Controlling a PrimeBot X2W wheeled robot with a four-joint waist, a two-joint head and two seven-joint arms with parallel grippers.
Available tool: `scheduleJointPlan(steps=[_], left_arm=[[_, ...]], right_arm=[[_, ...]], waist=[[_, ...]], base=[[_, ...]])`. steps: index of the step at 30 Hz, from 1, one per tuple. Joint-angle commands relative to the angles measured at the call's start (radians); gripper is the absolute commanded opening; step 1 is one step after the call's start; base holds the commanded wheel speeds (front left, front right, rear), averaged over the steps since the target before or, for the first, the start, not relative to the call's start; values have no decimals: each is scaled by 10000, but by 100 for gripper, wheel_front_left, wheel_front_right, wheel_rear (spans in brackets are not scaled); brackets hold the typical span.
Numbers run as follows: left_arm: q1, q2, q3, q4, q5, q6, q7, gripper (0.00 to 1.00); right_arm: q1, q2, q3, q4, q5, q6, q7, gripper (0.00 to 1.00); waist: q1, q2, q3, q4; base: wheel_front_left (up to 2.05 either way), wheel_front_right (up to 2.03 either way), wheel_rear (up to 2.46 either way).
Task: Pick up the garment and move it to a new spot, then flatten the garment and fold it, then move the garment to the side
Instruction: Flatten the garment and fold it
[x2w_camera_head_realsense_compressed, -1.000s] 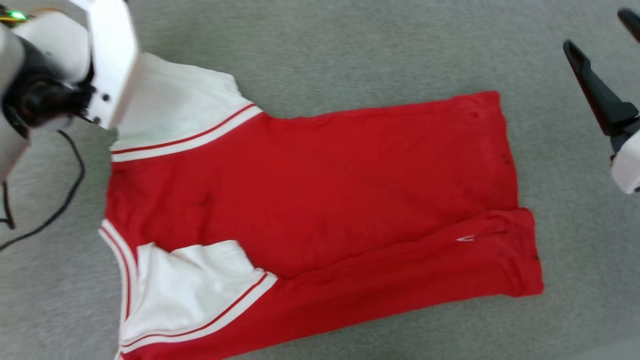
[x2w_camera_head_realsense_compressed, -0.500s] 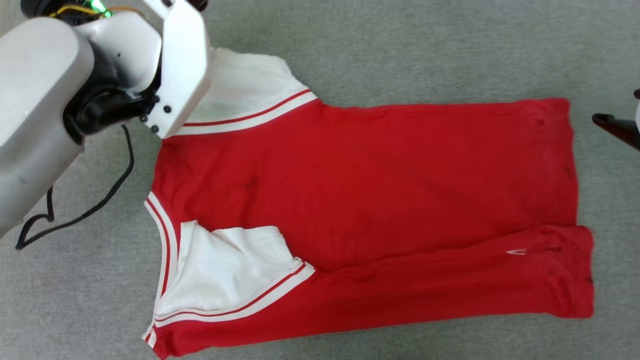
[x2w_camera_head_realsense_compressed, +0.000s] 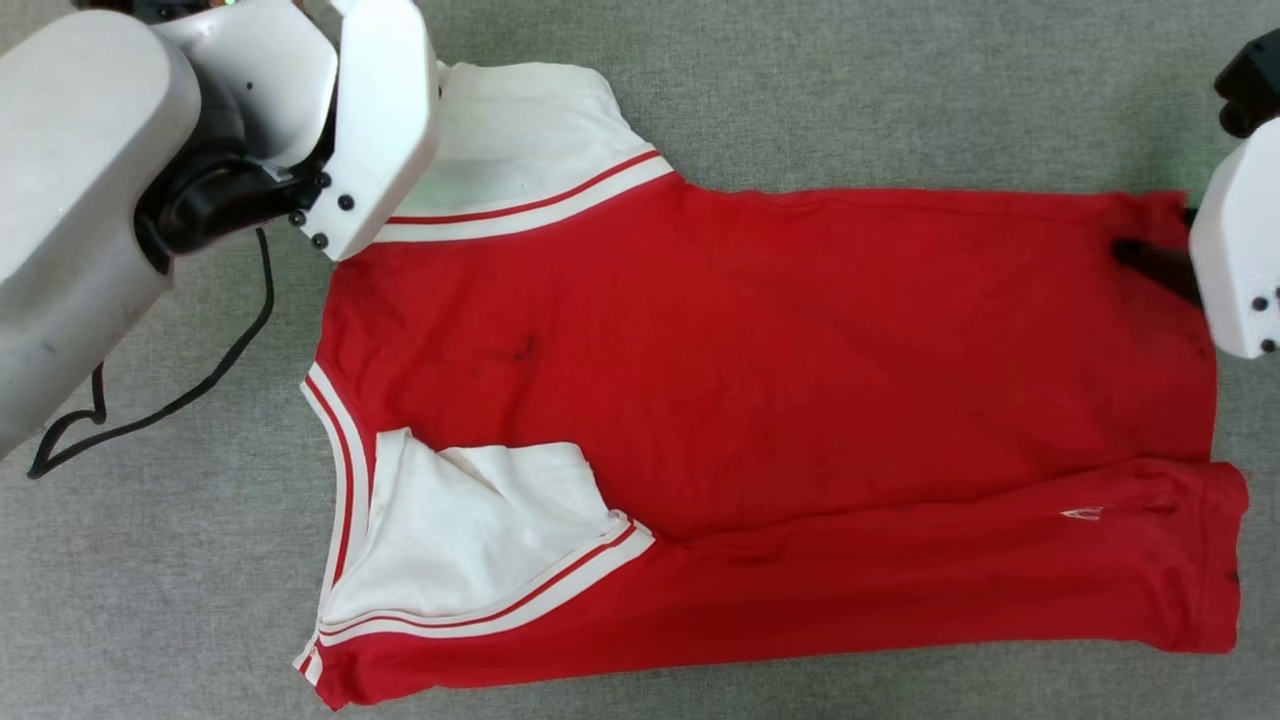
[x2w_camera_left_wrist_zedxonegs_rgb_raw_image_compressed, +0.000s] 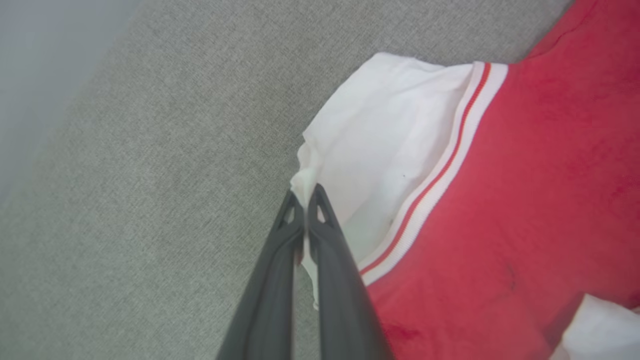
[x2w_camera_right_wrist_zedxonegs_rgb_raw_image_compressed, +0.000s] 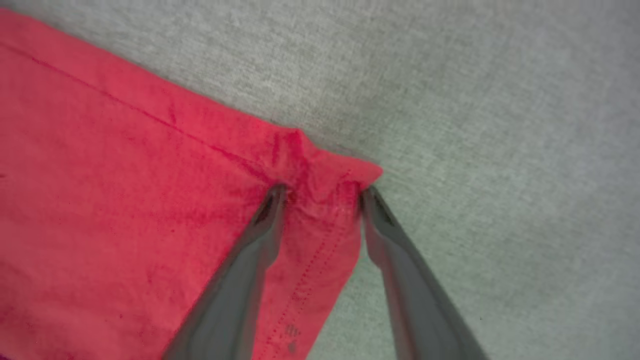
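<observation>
The garment (x2w_camera_head_realsense_compressed: 760, 380) lies spread on a grey woven surface (x2w_camera_head_realsense_compressed: 860, 90), plain red face up, collar end toward the robot's left and hem toward its right; its near long side looks already turned in, with the near sleeve (x2w_camera_head_realsense_compressed: 470, 520) folded onto the body and a lapped strip running to the hem. In the left wrist view the left gripper (x2w_camera_left_wrist_zedxonegs_rgb_raw_image_compressed: 305, 192) is pressed together on the outer edge of the far sleeve (x2w_camera_left_wrist_zedxonegs_rgb_raw_image_compressed: 380, 150), a small peak of white cloth pinched at its tips. In the right wrist view the right gripper (x2w_camera_right_wrist_zedxonegs_rgb_raw_image_compressed: 322, 192) stands spread, one finger on the red cloth and one just off the edge, the far hem corner (x2w_camera_right_wrist_zedxonegs_rgb_raw_image_compressed: 325, 170) bunched between them; it has no grip on the cloth yet.

The step in hand appears to be taking the far long edge at both ends, to fold it over toward the near side. To do it well, the right gripper should close low enough to catch every layer at the corner, not just the puckered top; both arms should then lift together and level, keeping the edge taut between them so the body does not sag or drag; the fold should land parallel to the near strip. A black cable (x2w_camera_head_realsense_compressed: 230, 350) lies beside the collar end, clear of the cloth.
</observation>
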Motion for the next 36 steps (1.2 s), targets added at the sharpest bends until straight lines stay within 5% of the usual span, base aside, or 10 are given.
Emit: scheduleJointPlan(steps=[1, 9, 21, 36], left_arm=[[-35, 89, -29, 54, -49, 1, -112, 0], [545, 504, -352, 10, -358, -1, -764, 0], [2172, 1617, -713, -1535, -668, 110, -1159, 0], [5836, 2865, -982, -4069, -939, 1231, -1400, 0]], right_arm=[[483, 355, 461, 274, -15, -1, -40, 0], [-7, -67, 553, 337, 62, -4, -1626, 0], [1519, -1033, 1112, -566, 502, -6, -3282, 0], [4126, -1221, 1266, -1073, 550, -6, -4089, 0]], waist=[[0, 0, -97, -48], [0, 0, -1226, -239], [0, 0, -2953, -110], [0, 0, -3868, -13]], base=[[0, 0, 0], [0, 0, 0], [0, 0, 0], [0, 0, 0]])
